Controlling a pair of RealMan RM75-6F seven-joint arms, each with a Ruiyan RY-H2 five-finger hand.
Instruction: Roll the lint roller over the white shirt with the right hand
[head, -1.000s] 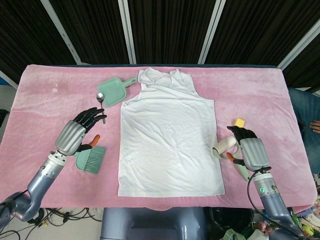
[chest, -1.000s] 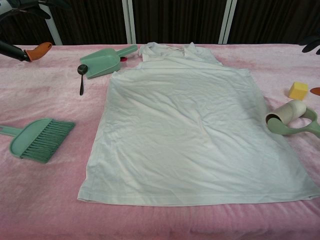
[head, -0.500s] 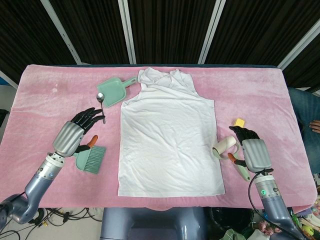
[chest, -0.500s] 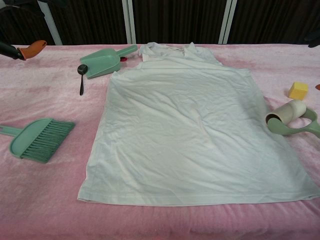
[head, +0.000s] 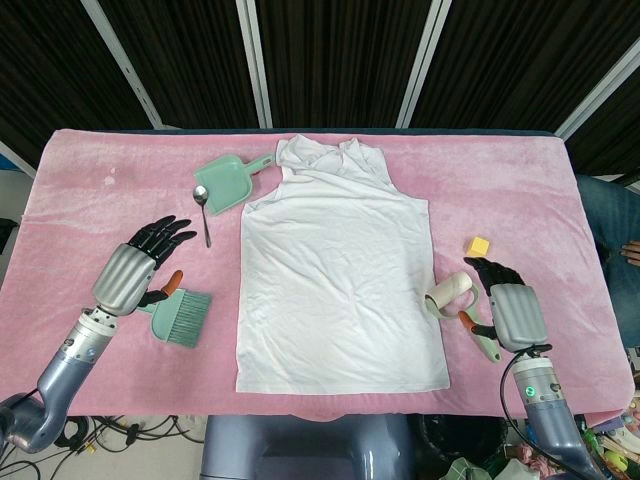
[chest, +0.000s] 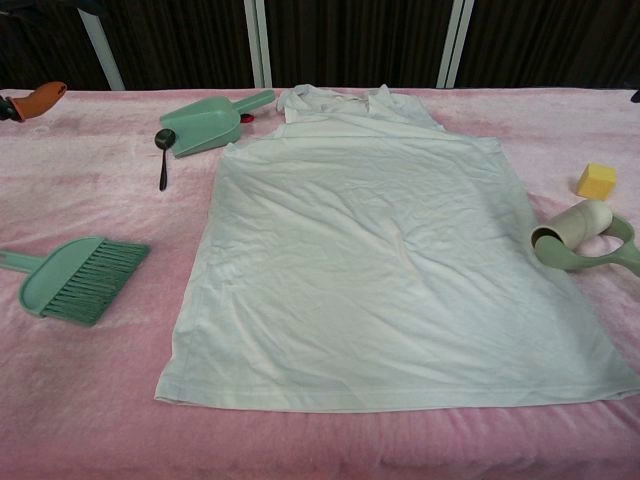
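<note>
Down at the lower right of the head view, the right hand (head: 512, 311) hovers palm-down with its fingers (head: 487, 268) apart and holding nothing. Just left of them lies the lint roller (head: 449, 294) on the pink worktop (head: 90, 180), its roll beside the white shirt's (head: 335, 275) right edge and its green handle under the hand. At lower left, the left hand (head: 128, 274) hangs with fingers spread, empty, above the green hand brush (head: 181, 317). No writing is legible.

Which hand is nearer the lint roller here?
Right. The right hand hovers over the lint roller handle; the left hand is far across the white shirt.
</note>
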